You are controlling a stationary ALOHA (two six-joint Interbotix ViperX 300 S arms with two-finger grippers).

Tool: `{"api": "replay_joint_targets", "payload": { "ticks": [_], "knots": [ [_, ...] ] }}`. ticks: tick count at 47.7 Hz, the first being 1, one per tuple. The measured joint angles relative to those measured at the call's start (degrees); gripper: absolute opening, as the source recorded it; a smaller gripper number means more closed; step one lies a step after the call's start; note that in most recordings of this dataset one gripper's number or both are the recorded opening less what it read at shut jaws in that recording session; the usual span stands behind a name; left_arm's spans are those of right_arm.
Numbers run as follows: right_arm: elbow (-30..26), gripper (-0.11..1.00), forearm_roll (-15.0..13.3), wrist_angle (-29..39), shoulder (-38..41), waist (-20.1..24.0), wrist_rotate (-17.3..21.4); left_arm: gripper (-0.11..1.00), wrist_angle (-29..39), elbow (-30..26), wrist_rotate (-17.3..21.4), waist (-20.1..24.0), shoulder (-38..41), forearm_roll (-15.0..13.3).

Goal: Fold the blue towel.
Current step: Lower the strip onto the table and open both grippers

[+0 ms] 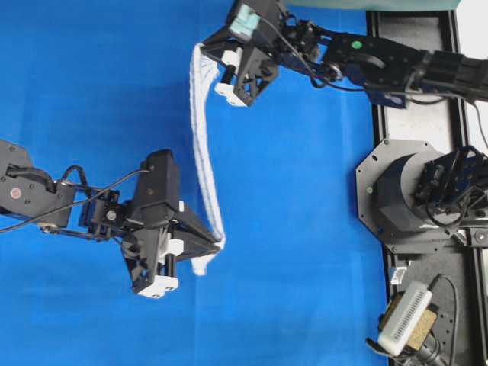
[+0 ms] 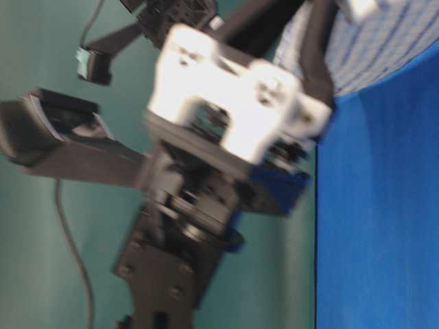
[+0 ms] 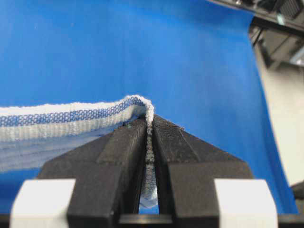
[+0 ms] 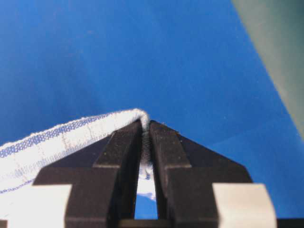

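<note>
blue-striped white towel [image 1: 204,145] strung between left gripper [image 1: 216,245], right gripper [image 1: 204,47]

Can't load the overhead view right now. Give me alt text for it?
Two robot hands hold the towel stretched between them above the blue table cover: the right hand pinches its top end, the left hand its bottom end.

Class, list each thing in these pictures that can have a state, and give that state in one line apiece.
Blue-striped white towel: lifted off the blue table covering, hanging stretched between both pincers.
Left pincer: shut on one towel corner.
Right pincer: shut on another towel corner.
</note>
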Motion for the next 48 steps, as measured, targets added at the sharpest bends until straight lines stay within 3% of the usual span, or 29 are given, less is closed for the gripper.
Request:
{"api": "replay_joint_targets", "payload": {
  "ticks": [24, 48],
  "knots": [
    [-11.07, 0.21, -0.09, 0.0, 14.77, 1.32, 0.0, 0.03, -4.75, 13.45, -7.38, -1.58, -4.66, -1.85],
    [-13.18, 0.21, 0.0, -0.79, 18.02, 1.85, 0.09, 0.03, -4.83, 17.84, -9.49, -1.93, -6.5, -1.93]
  ]
}}
